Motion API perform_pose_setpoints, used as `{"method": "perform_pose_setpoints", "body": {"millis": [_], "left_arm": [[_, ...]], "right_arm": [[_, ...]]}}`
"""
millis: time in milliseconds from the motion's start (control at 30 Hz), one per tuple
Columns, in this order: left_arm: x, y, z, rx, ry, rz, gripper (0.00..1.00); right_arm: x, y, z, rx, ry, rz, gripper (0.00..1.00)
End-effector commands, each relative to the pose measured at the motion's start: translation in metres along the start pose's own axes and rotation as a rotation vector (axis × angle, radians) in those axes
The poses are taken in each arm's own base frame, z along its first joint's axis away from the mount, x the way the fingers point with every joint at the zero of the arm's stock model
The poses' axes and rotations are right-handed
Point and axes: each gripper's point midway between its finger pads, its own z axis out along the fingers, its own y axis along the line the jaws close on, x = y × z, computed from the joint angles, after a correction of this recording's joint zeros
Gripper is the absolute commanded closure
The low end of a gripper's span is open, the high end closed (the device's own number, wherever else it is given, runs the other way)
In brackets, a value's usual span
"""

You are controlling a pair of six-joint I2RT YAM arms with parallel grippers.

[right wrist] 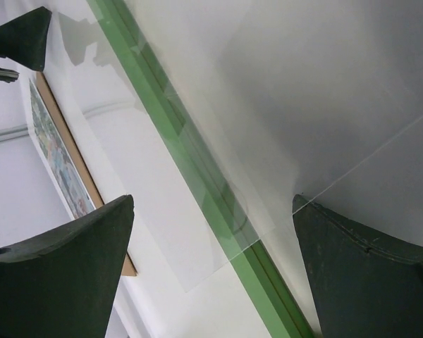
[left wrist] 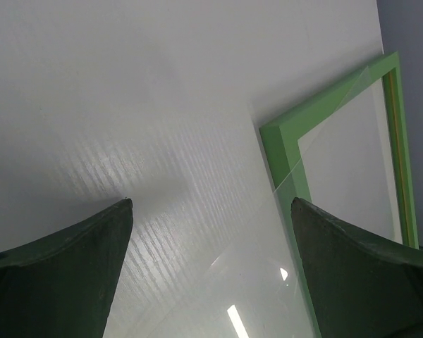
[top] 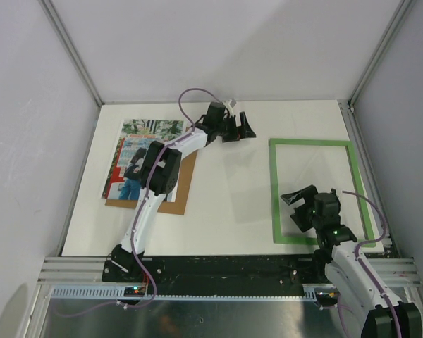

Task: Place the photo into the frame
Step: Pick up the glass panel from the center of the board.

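Note:
The photo point(top: 137, 148) lies at the far left on a brown backing board point(top: 180, 193), with my left arm partly over it. It shows edge-on in the right wrist view point(right wrist: 53, 151). The green frame point(top: 275, 190) lies flat at the right. A clear sheet point(top: 250, 186) lies skewed across the frame's left side. My left gripper point(top: 243, 127) is open and empty above the table between photo and frame; its view shows the frame's corner point(left wrist: 282, 141) and the sheet point(left wrist: 268, 282). My right gripper point(top: 299, 208) is open and empty over the frame's near left part point(right wrist: 190, 169).
The white table point(top: 225, 225) is walled by grey panels at the left, back and right. A metal rail point(top: 218, 267) runs along the near edge by the arm bases. The left gripper's fingers point(right wrist: 14, 35) show at the top left of the right wrist view.

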Motion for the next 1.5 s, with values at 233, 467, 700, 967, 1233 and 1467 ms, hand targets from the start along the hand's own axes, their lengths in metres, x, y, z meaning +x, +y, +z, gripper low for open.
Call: {"method": "perform_pose_setpoints", "body": {"millis": [233, 467, 700, 967, 1233, 1467], "left_arm": [[0.052, 0.024, -0.012, -0.117, 0.155, 0.014, 0.0], [0.068, 0.028, -0.026, -0.169, 0.196, 0.0, 0.0], [0.084, 0.026, -0.033, -0.178, 0.233, -0.032, 0.0], [0.091, 0.019, -0.039, -0.168, 0.253, -0.05, 0.0], [0.097, 0.014, -0.038, -0.158, 0.273, -0.054, 0.0], [0.098, 0.013, -0.037, -0.156, 0.283, -0.055, 0.0]], "right_arm": [[-0.025, 0.038, 0.0, -0.168, -0.121, -0.008, 0.01], [-0.038, 0.064, -0.004, -0.261, -0.176, -0.026, 0.01], [-0.046, 0.079, -0.002, -0.311, -0.2, -0.017, 0.04], [-0.064, 0.091, 0.003, -0.344, -0.265, 0.03, 0.08], [-0.072, 0.103, 0.011, -0.385, -0.273, 0.069, 0.16], [-0.072, 0.104, 0.021, -0.385, -0.257, 0.084, 0.3]]}}
